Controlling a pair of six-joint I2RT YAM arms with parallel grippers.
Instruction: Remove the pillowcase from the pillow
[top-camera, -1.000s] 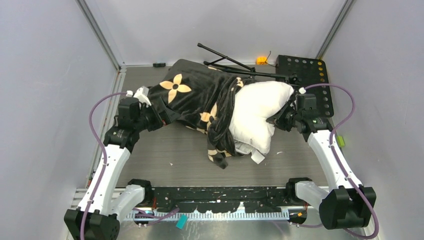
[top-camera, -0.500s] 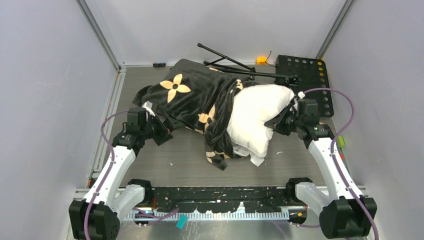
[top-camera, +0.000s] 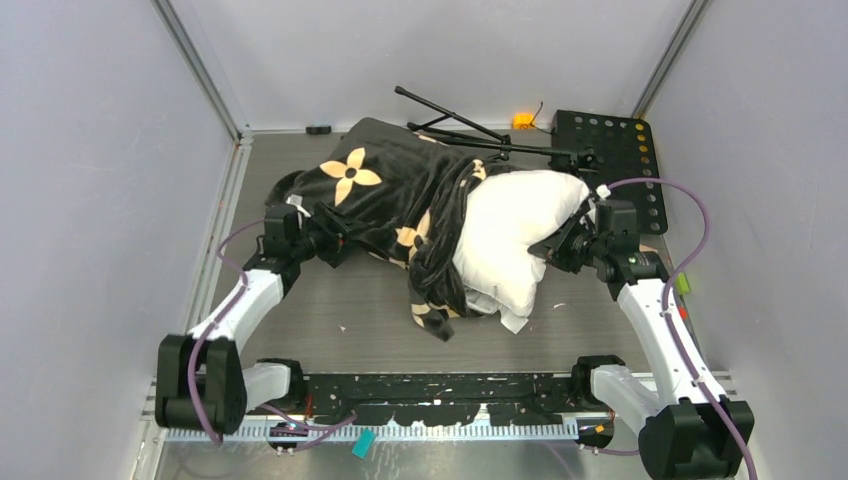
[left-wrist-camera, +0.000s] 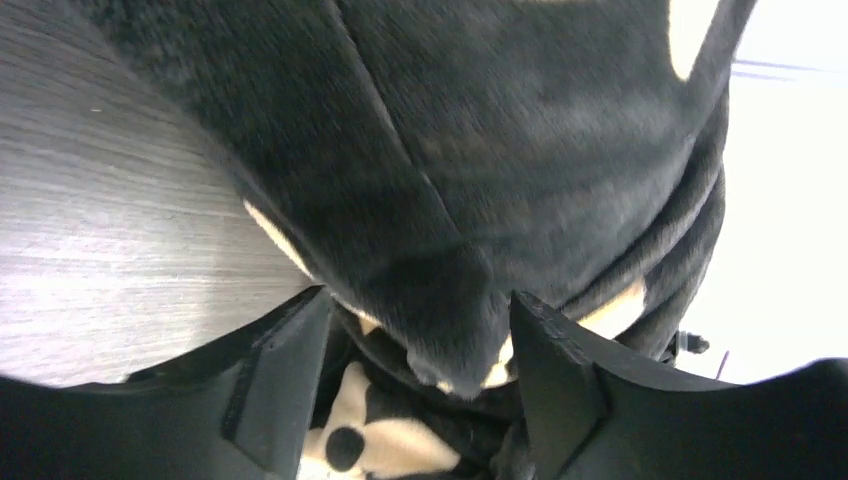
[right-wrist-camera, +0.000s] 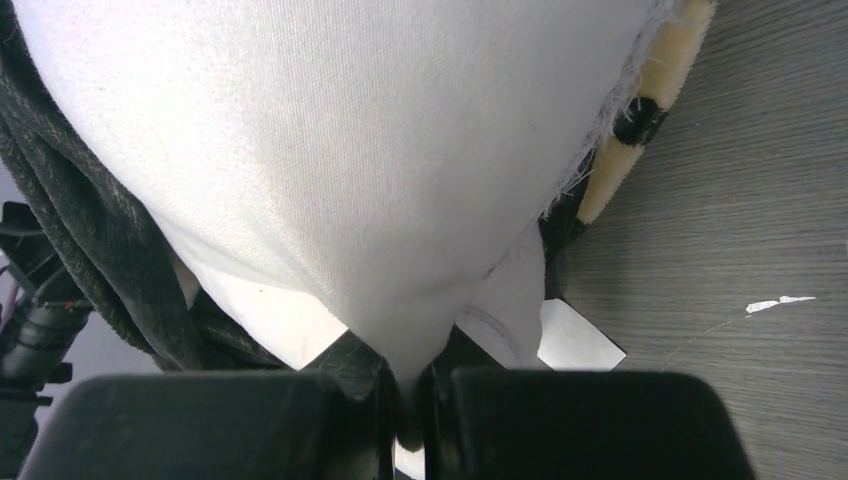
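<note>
Black flowered pillowcase (top-camera: 380, 195) bunched left, half off plump white pillow (top-camera: 510, 240).

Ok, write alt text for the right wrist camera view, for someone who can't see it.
The right gripper, jaws shut, pinches a fold of the white pillow, which fills most of the frame. The black pillowcase bunches along the left, and grey wood-grain table shows at right.
</note>
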